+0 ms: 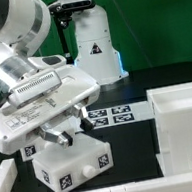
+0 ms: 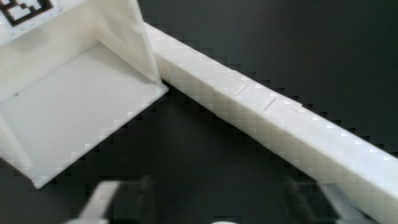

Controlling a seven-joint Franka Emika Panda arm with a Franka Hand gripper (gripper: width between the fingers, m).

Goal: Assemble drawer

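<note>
Exterior view: claw (image 1: 68,137) right over small tray (image 1: 71,167), lower left of frame. Big casing (image 1: 186,130) at lower right, well apart. Wrist view: fingers (image 2: 111,200) spread, nothing between. Risk: off-centre pinch on thin tray wall, so tray skids or tips.

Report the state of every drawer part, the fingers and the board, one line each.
gripper: open, nothing between the fingers, low over the small tray.
small tray: resting on the table, not gripped.
large casing: standing with its open top up, apart from the small tray, nothing slid into it.
marker board: lying flat on the table.
</note>
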